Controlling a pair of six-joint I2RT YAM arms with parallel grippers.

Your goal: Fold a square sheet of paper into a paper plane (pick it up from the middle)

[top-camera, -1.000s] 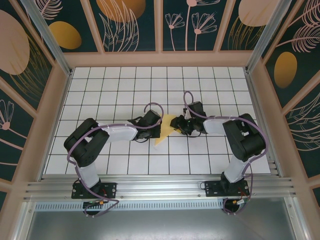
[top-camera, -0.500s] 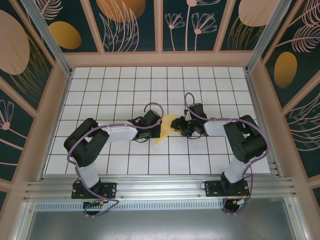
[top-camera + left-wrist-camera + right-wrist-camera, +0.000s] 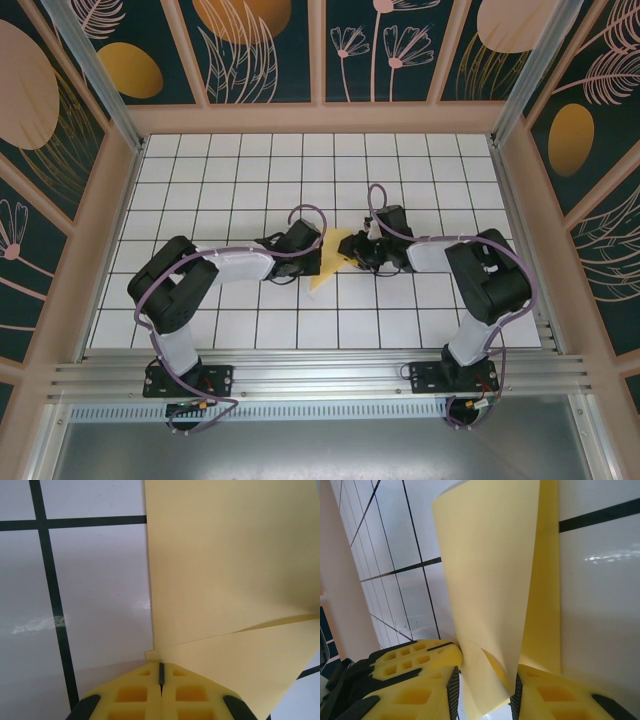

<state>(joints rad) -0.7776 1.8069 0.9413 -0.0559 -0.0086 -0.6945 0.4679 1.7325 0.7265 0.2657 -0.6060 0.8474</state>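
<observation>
The square sheet of paper [image 3: 334, 264], pale yellow and partly folded, lies on the tiled table between my two grippers. My left gripper [image 3: 318, 256] is at its left edge. In the left wrist view that gripper [image 3: 161, 666] is shut, its tips resting on a corner of the sheet [image 3: 225, 570], where a folded flap overlaps the flat layer. My right gripper [image 3: 353, 256] is at the sheet's right side. In the right wrist view its jaws [image 3: 483, 682] stand partly apart around a raised, curled fold of the paper [image 3: 490, 580]. The fold touches the right pad [image 3: 516, 696].
White grid table [image 3: 240, 170] with black lines, walled by pink frame rails [image 3: 320, 118] and patterned panels. Both arms reach inward toward the table's middle, elbows near the front rail [image 3: 320, 372].
The right gripper's jaws have narrowed around the lifted paper fold and the gripper has edged slightly left. The left gripper has stayed shut and still.
</observation>
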